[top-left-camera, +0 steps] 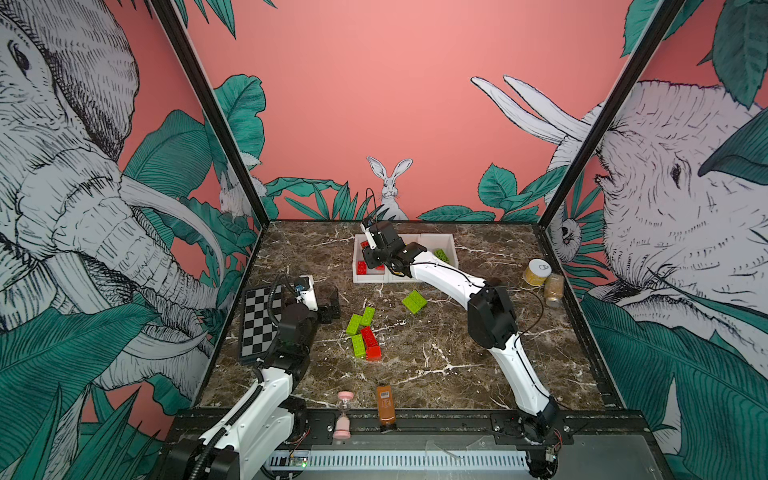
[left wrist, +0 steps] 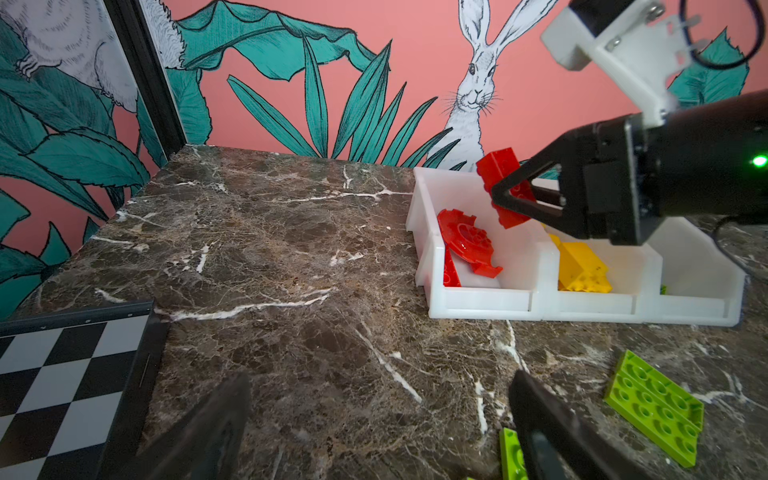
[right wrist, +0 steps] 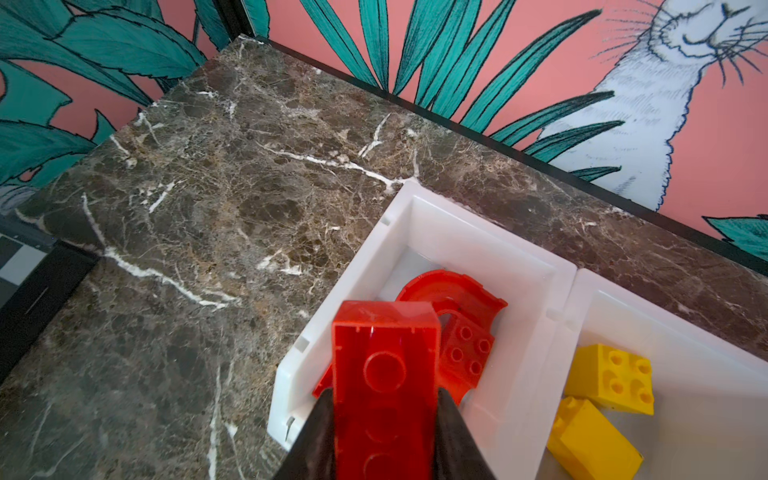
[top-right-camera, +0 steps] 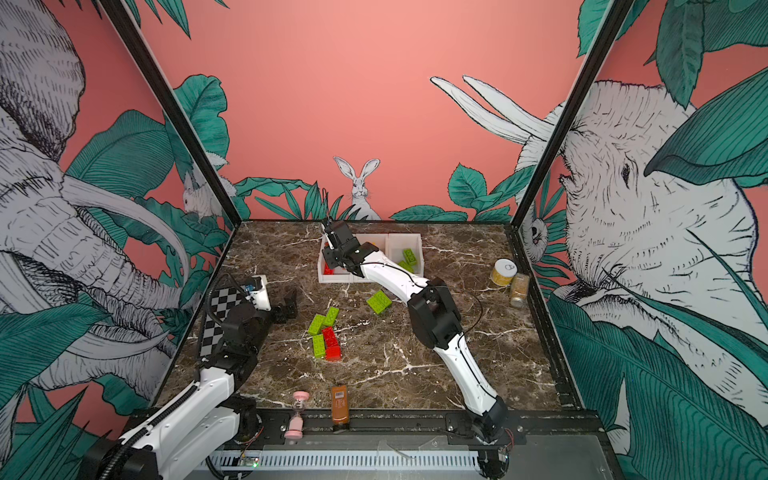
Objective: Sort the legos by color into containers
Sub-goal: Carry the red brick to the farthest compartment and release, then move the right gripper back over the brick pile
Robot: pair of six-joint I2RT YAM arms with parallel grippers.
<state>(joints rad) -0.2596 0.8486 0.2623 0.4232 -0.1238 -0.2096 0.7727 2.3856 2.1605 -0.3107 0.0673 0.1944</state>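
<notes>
Clutter sat at the edges. The board [top-left-camera: 257, 324] was on the left beside the left gripper [top-left-camera: 328, 305]. The hourglass [top-left-camera: 344, 415] and bottle [top-left-camera: 385, 409] were at the front. Two jars [top-left-camera: 537, 272] stood side by side on the right. All were well apart from the bricks.

The right arm [top-left-camera: 440, 274] lay across the bins [top-left-camera: 405, 279] and hid most of the mid bin [right wrist: 590, 282] in both top views.

Counts:
- Three bins, joined in a row at the back.
- Loose on the table [top-left-camera: 457, 353]: four green bricks [top-left-camera: 354, 324] and two red bricks [top-left-camera: 369, 336]. Five were bunched mid-table; one green lay apart, nearer the bins.
- Left bin [right wrist: 361, 266]: a red arch [right wrist: 453, 291] and a red 2x2 [right wrist: 465, 357], with more red beneath, partly hidden.
- Mid bin: two yellow bricks [right wrist: 611, 380].
- Right bin [left wrist: 698, 266]: two green visible in a top view [top-right-camera: 409, 255].

Right gripper [right wrist: 385, 395]: jaws narrow, clamped on the sides of a long red brick [right wrist: 386, 353]. The brick was tilted, underside toward the wrist camera, above the left bin's rim.

Left gripper: jaws wide apart, nothing between them, well above bare table next to the board.
</notes>
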